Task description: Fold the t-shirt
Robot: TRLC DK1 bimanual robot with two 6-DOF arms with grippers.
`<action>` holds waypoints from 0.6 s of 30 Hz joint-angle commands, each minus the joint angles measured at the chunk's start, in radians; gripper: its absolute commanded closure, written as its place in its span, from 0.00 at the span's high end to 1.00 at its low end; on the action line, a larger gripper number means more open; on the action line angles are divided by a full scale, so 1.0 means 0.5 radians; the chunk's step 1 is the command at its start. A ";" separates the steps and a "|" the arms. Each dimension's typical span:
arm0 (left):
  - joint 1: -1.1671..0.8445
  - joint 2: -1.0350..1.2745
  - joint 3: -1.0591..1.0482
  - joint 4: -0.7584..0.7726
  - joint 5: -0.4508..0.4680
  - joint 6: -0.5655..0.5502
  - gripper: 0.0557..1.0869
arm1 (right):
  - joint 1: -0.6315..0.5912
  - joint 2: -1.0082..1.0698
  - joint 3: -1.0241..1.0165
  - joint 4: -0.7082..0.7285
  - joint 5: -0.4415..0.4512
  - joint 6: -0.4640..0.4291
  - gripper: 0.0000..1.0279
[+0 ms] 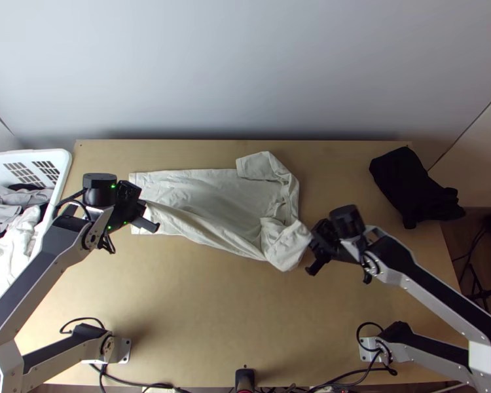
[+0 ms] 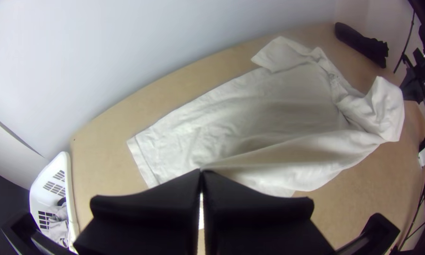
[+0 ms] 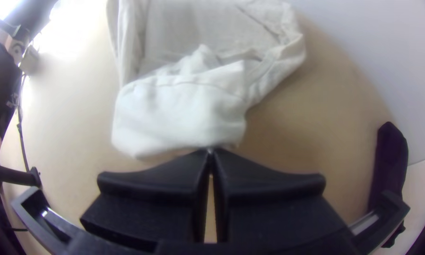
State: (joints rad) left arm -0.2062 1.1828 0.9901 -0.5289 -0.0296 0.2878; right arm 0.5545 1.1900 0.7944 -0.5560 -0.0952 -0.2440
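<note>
White plastic at the left, in the basket [image 1: 63,171]: brimming with rumpled grey cloth [image 1: 8,204] and white cloth [image 1: 13,252], showing dark pieces among them, and running its rim along the left edge of the table [image 1: 200,301]. Lying bunched at the far right as black cloth [image 1: 402,180], and crossing the table's right edge. Occupying the middle and far part of the table with the cream t-shirt [image 1: 200,190]: spreading mostly flat, pointing its hem left and its collar right, bending one sleeve outward toward the far edge. Clenching the near left part of the t-shirt in the left gripper [image 1: 143,204], closing both fingers together over the fabric. Clasping bunched fabric at the near right of the t-shirt in the right gripper [image 1: 312,241], pressing both fingertips together there. Holding a long slanting fold of the t-shirt between both grippers. Leaving a strip of wood between the t-shirt and the far edge, just before the wall [image 1: 245,78]; showing more wood between the right gripper and the black cloth; offering the widest stretch on the near side, reaching toward both arm bases and the cables [image 1: 134,382] along the near edge.
</note>
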 commanded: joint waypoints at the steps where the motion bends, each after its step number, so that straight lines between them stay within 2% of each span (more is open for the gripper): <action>1: 0.053 -0.068 0.008 -0.013 0.001 -0.023 0.04 | -0.149 -0.205 0.270 -0.266 -0.034 0.015 0.03; 9: 0.087 -0.209 0.170 -0.222 0.001 -0.020 0.04 | -0.238 -0.306 0.596 -0.440 -0.037 0.028 0.03; 18: 0.118 -0.319 0.345 -0.442 0.074 -0.023 0.04 | -0.336 -0.371 0.924 -0.493 -0.034 0.092 0.03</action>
State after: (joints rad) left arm -0.1574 1.0653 1.1046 -0.6754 -0.0170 0.2771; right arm 0.4263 1.0355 1.1381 -0.7788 -0.1131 -0.2153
